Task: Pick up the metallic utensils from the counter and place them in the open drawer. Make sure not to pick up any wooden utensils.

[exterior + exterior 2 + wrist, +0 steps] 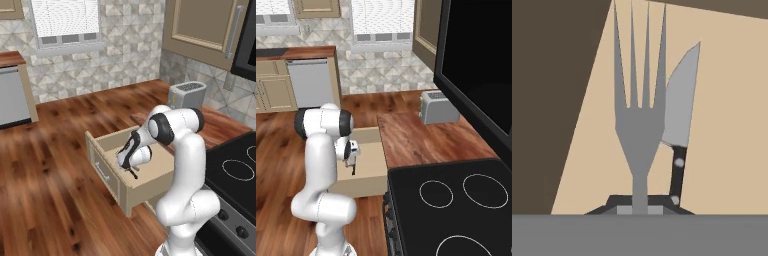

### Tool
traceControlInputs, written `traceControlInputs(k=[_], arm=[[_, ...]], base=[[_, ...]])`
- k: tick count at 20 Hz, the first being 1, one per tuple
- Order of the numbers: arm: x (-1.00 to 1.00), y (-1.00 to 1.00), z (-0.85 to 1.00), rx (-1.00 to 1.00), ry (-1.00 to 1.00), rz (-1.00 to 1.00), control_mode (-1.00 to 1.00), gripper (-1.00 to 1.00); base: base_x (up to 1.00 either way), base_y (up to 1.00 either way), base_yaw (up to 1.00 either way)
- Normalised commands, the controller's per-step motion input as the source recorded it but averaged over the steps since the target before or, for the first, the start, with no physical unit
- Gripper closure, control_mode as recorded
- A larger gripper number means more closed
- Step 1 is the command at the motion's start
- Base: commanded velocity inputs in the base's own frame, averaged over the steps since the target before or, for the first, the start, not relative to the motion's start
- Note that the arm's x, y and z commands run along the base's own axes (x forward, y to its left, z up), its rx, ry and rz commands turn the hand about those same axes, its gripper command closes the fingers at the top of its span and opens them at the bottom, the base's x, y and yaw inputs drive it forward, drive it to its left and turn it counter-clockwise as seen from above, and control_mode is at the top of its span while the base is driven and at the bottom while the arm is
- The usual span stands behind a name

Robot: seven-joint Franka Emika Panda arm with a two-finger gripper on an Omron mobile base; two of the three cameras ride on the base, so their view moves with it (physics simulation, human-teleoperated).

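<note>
The jaws gripped a light, stiff, slippery fork (639, 130) by its handle, knife (681, 107) at three o'clock.

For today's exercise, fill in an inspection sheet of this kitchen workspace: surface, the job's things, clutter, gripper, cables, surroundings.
Surface: reddish-brown counter, toaster on it.
Job's things: open drawer; fork in the gripper's grip; knife lying on the drawer floor beyond it.
Clutter: nothing seen.
Gripper: gripper shut on the fork, lowered into the drawer.
Cables: nothing seen.
Surroundings: black stovetop, window, wood floor.
</note>
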Motion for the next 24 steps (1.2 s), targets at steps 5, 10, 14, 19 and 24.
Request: traceControlInputs(k=[5,10,14,19,24], arm=[[0.79,-0.11,-0.04,0.01,0.00,0.12,-1.00,1.00],[0.17,-0.01,-0.10,0.00,0.00,0.05,-1.00,1.00],[0.00,0.00,-0.03,0.00,0.00,0.00,-1.00,1.00],[0.00,0.00,-0.02,0.00,0.00,0.00,-1.00,-1.00],[0.00,0.00,0.00,0.00,0.00,0.00,-1.00,-1.00]], base=[[0.00,0.00,0.00],[0.00,0.00,0.00],[0.00,0.00,0.00],[0.00,0.00,0.00],[0.00,0.00,0.00]])
